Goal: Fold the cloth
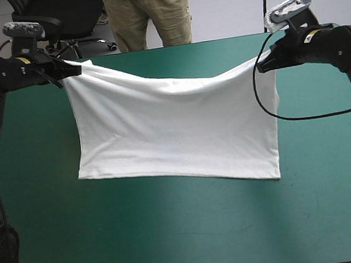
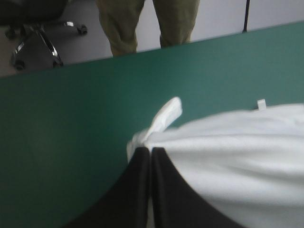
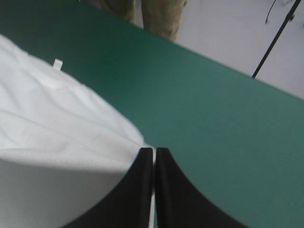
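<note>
The white T-shirt [image 1: 175, 128] hangs stretched between both arms above the teal-green table, its top edge sagging in the middle and its bottom hem near the cover. My left gripper [image 1: 70, 68] is shut on the T-shirt's upper left corner. My right gripper [image 1: 264, 64] is shut on the upper right corner. In the left wrist view the black fingers [image 2: 137, 185] meet with white T-shirt [image 2: 237, 142] bunched at their tips and spreading to one side. In the right wrist view the fingers [image 3: 168, 190] also meet, the T-shirt [image 3: 52, 142] falling away beside them.
The teal-green table [image 1: 174, 233] is bare in front of the shirt. An office chair [image 1: 68, 23] stands past the far edge at the left.
</note>
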You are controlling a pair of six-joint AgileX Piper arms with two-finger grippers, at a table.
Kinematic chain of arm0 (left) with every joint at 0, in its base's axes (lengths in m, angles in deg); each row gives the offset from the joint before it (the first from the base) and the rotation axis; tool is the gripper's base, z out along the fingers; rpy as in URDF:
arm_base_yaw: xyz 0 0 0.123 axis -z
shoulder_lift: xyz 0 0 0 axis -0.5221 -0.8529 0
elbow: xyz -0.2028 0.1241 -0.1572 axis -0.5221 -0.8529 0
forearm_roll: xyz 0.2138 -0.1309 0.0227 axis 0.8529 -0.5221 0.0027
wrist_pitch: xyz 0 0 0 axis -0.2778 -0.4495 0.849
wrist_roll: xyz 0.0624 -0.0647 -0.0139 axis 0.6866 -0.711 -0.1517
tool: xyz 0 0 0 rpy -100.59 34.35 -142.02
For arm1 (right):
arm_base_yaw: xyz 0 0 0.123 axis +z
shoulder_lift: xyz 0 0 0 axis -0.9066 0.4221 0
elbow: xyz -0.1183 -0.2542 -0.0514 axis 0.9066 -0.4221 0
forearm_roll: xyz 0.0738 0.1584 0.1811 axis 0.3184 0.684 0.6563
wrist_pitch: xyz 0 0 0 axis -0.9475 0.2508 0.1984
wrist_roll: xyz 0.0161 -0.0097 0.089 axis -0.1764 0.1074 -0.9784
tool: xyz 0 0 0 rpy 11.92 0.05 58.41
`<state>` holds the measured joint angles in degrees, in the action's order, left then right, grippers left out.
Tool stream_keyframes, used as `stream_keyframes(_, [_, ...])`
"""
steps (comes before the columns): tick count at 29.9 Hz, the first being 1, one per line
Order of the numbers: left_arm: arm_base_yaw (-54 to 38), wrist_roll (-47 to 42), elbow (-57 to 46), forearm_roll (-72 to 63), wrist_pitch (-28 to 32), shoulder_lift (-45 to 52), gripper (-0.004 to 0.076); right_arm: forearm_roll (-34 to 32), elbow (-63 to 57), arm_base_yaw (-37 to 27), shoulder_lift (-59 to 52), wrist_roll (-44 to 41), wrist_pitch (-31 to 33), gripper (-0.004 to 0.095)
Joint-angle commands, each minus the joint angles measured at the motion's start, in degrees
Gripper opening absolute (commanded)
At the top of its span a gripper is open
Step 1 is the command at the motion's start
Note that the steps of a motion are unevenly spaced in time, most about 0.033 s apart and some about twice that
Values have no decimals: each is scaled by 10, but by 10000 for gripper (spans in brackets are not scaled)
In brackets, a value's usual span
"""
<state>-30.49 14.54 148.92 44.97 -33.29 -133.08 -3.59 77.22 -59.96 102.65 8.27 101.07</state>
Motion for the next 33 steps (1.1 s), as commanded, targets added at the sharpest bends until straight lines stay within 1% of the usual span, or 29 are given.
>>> stream_keyframes(1, [1, -1, 70, -9, 6, 57, -18, 4, 50, -6, -57, 7, -35, -17])
stream_keyframes(4, [1, 0, 103, -4, -9, 84, -18, 3, 72, -6, -89, 9, -32, -17])
stream_keyframes(10, [1, 9, 112, 2, 4, 143, -18, 0, 79, -6, -151, 13, -30, -17])
stream_keyframes(13, [1, 23, 112, 2, 14, 154, -18, -1, 79, -6, -174, 17, -30, -17])
stream_keyframes(18, [1, 23, 106, 2, 23, 145, -18, 1, 79, -6, -180, 18, -18, -17])
stream_keyframes(21, [1, 25, 94, 2, 70, 130, -18, 7, 78, -4, -159, 25, -31, -17])
stream_keyframes(24, [1, 26, 79, 1, 137, 113, -18, 7, 78, -4, -124, 37, -67, -17])
stream_keyframes(26, [1, 27, 66, 0, 193, 97, -18, 7, 78, -4, -97, 42, -96, -17])
stream_keyframes(29, [1, 27, 63, 0, 260, 63, -18, 7, 78, -4, -50, 61, -167, -17])
stream_keyframes(30, [1, 27, 63, 0, 277, 53, -18, 7, 78, -4, -32, 69, -200, -17])
stream_keyframes(33, [1, 25, 63, -4, 355, 13, -18, 7, 78, -4, 16, 81, -301, -18])
